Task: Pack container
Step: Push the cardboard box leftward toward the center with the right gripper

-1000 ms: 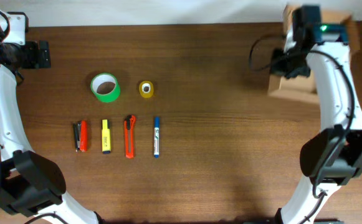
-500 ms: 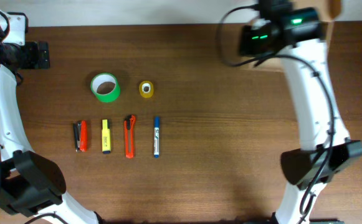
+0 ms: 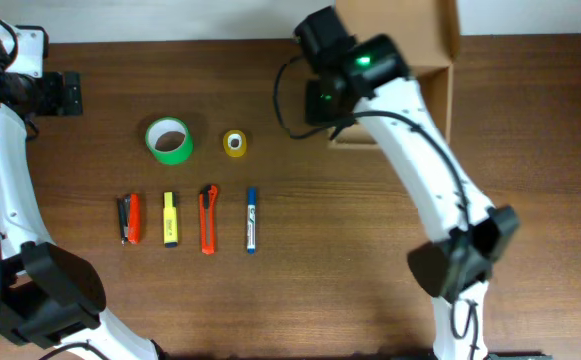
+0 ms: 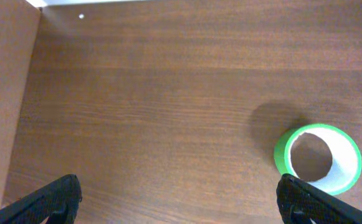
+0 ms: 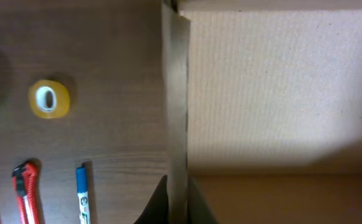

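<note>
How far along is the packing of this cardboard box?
Barely started. Done: nothing; the container's visible floor is bare. In hand: the right claw pinches the container's wall, the left claw hangs open. Remaining: green tape, yellow tape, red tool, highlighter, orange cutter and blue marker all lie on the table.

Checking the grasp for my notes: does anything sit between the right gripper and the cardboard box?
Nothing visible does. The right gripper is shut directly on the side wall of the box; the yellow tape roll lies apart from it on the table.
</note>
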### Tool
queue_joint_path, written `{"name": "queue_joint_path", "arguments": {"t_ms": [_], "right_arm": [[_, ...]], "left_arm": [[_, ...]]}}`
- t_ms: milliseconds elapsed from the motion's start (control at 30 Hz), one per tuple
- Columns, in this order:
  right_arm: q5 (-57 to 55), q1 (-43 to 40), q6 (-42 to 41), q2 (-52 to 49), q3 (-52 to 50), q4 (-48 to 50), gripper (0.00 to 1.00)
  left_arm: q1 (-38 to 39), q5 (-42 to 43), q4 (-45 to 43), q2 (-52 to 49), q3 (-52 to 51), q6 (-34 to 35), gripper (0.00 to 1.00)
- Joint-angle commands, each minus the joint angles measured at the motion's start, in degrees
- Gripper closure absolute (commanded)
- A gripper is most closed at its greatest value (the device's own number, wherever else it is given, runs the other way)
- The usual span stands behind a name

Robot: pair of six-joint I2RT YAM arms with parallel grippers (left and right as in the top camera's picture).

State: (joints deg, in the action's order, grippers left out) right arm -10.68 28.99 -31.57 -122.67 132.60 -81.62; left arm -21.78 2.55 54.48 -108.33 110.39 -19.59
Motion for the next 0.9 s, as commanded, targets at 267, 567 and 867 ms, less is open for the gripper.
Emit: {"name": "queue_joint_path", "arguments": {"t_ms": [267,567,867], "right_arm": [[-1.4,3.3,-11.2,-7.3,0.8,4.8,0.96],[0.2,4.1,-11.4,-10.8,0.7,9.9,0.96],[3.0,4.3,-14.0,-14.4,0.7,8.5,0.96]], "left_arm": [[-0.1,-0.4,2.5,-0.5,0.3,-0.8,0.00],[-0.1,-0.4,3.3,-0.5,0.3,-0.8,0.00],[-0.1,-0.4,3.5,-0.5,0.3,-0.6,0.00]]}}
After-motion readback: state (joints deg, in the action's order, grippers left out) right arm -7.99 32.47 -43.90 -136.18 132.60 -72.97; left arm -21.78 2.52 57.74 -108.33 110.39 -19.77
